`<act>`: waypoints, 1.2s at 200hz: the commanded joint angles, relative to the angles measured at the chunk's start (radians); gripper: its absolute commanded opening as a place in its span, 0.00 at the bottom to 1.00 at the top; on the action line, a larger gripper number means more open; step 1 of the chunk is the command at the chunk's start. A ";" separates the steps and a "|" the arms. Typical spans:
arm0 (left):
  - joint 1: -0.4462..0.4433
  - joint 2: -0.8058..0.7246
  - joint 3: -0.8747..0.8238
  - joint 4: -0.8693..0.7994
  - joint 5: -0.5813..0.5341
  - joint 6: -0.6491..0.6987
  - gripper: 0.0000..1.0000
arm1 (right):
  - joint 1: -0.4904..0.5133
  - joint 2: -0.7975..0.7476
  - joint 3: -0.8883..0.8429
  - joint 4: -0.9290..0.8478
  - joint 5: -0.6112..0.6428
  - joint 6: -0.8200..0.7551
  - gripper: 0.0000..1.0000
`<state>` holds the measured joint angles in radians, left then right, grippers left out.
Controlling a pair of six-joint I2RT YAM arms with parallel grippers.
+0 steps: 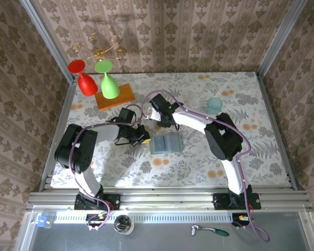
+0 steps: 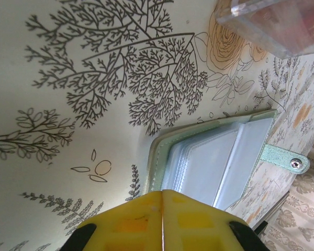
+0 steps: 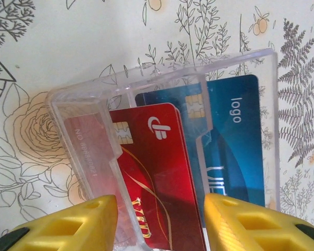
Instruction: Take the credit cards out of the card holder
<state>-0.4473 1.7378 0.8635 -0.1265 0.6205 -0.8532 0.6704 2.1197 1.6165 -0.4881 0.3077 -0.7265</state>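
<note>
Above credit cards (image 3: 162,167), right pincer (image 3: 158,214) hangs w/ fingers apart.

Arms: left arm (image 1: 86,144) is folded back at the elbow, forearm reaching right toward the card holder (image 1: 166,143). Its left gripper (image 1: 142,137) sits low, just beside the holder's left edge, with yellow fingers (image 2: 193,219) pressed flat together, no gap. The right arm (image 1: 223,137) has its elbow right of the holder, forearm running left along its far side. Its right gripper (image 1: 161,121) hangs just beyond the holder's far edge, fingers (image 3: 78,225) spread wide apart.
</note>
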 commanded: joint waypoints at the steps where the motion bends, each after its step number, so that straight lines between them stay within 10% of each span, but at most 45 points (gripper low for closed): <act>1: -0.002 -0.022 0.008 -0.010 -0.005 -0.004 0.10 | 0.003 0.038 0.038 0.021 0.039 -0.021 0.49; 240: -0.035 -0.087 -0.056 0.039 -0.050 -0.039 0.10 | 0.013 -0.122 -0.052 0.015 -0.069 0.170 0.47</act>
<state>-0.4446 1.6855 0.8314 -0.1177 0.5961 -0.8684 0.6724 2.0907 1.5990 -0.4618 0.3027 -0.6655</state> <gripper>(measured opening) 0.097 0.479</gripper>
